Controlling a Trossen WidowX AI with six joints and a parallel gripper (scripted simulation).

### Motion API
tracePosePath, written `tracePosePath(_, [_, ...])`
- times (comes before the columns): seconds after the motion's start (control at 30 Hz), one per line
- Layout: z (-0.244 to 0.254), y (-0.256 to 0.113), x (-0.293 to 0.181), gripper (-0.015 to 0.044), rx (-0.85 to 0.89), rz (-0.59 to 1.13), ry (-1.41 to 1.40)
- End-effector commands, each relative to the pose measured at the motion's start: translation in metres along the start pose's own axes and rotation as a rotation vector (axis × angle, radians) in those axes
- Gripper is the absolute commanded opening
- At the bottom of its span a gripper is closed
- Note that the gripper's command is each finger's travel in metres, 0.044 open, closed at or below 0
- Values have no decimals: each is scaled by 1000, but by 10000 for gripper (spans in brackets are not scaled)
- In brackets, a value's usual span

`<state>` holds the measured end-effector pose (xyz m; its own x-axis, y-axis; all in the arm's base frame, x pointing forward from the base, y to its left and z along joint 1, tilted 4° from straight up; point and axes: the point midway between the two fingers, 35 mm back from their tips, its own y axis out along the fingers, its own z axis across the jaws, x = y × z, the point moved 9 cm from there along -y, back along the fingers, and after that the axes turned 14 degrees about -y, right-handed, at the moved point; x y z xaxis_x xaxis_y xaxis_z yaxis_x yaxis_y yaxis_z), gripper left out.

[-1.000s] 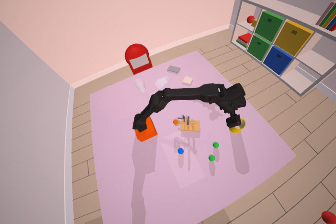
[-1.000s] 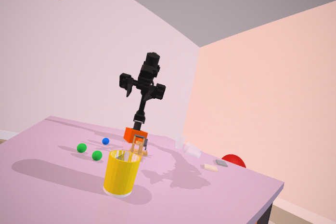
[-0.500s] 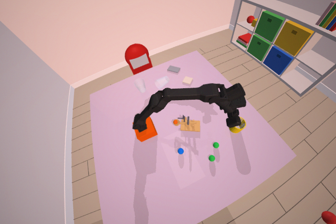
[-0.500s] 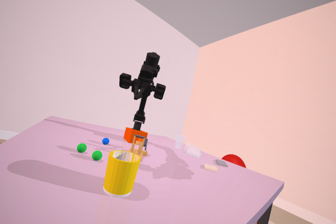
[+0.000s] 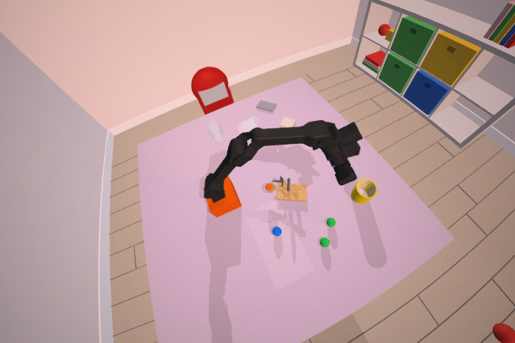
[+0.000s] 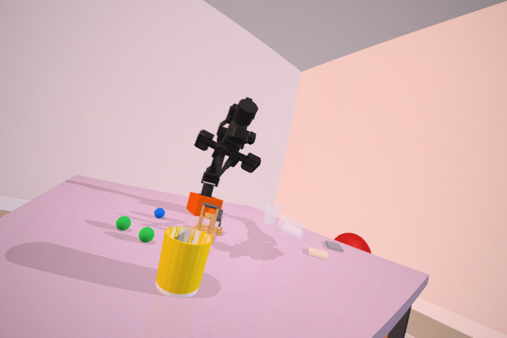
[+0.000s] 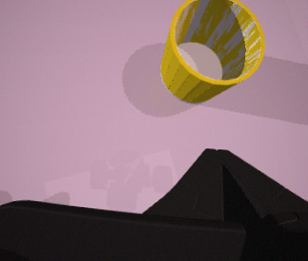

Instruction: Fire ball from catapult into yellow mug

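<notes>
An orange ball [image 5: 269, 186] [image 6: 211, 211] sits in the cup of a small wooden catapult [image 5: 299, 195] [image 6: 214, 230] at the middle of a pink surface [image 5: 187, 247] [image 6: 61, 310] [image 7: 55, 100]. Across from the loaded cup, well apart from the catapult, the yellow mug [image 5: 361, 193] [image 6: 181, 264] [image 7: 189, 90] stands upright, its mouth open and no ball visible inside. Above the surface, the fingers [image 6: 229, 163] are clenched on nothing, their tips together; the wrist view shows them near the mug but apart from it. Behind them the black arm [image 5: 282, 136] [image 6: 239, 133] arches back to an orange base [image 5: 232, 203] [image 6: 195, 203] on the catapult's cup side. A blue ball [image 5: 277, 231] [image 6: 159, 212] and two green balls, one [image 5: 330, 222] [image 6: 146, 235] nearer the mug, the other [image 5: 324, 242] [image 6: 123, 223] close by, lie loose to one side. On the opposite side are two clear cups, one upright [image 5: 215, 130] [image 6: 271, 213] and one tipped over [image 5: 248, 123] [image 6: 290, 227], plus a grey block [image 5: 265, 105] [image 6: 334, 246] and a cream block [image 5: 287, 122] [image 6: 318, 253]. A white shelf unit [image 5: 415, 8] with green, yellow and blue bins lines the far wall.
</notes>
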<state>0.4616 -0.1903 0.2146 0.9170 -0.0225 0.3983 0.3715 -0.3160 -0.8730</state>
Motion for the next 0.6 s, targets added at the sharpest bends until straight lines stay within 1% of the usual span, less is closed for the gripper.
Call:
tracePosePath(0.0, [19, 1, -7, 0, 11, 62, -83])
tracePosePath(0.57, [110, 4, -54, 0, 89, 367, -519])
